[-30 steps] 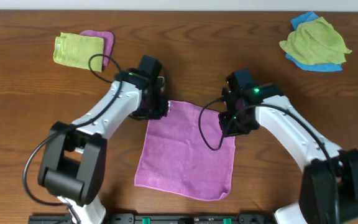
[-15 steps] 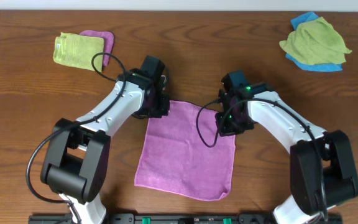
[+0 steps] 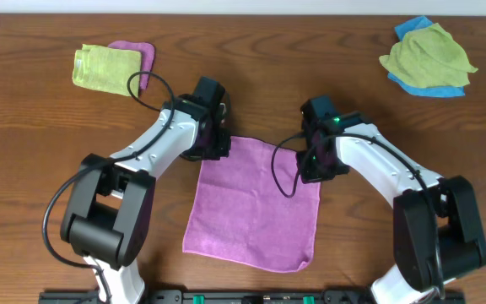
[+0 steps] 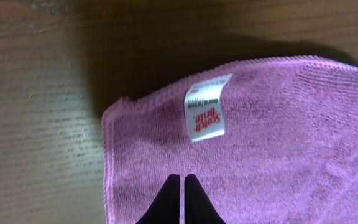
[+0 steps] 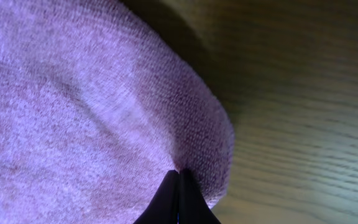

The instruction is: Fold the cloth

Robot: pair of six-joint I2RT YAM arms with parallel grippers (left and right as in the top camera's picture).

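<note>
The cloth [image 3: 251,207] is a lilac-purple square towel lying flat on the wooden table in the overhead view. My left gripper [image 3: 218,145] is at its far left corner. In the left wrist view its fingers [image 4: 183,178] are pressed together on the cloth [image 4: 278,137], just below the white label [image 4: 205,115]. My right gripper [image 3: 312,167] is at the far right corner. In the right wrist view its fingers [image 5: 178,173] are shut, pressing on the cloth [image 5: 73,112] near the rounded edge.
A folded lime-green cloth [image 3: 104,67] lies on another purple cloth [image 3: 144,55] at the far left. A crumpled lime-green cloth [image 3: 427,55] lies over a blue cloth [image 3: 412,29] at the far right. A dark rail runs along the near edge.
My right gripper has shifted slightly left and settled on the cloth's far right corner. My left gripper has barely moved. The cloth stays flat.
</note>
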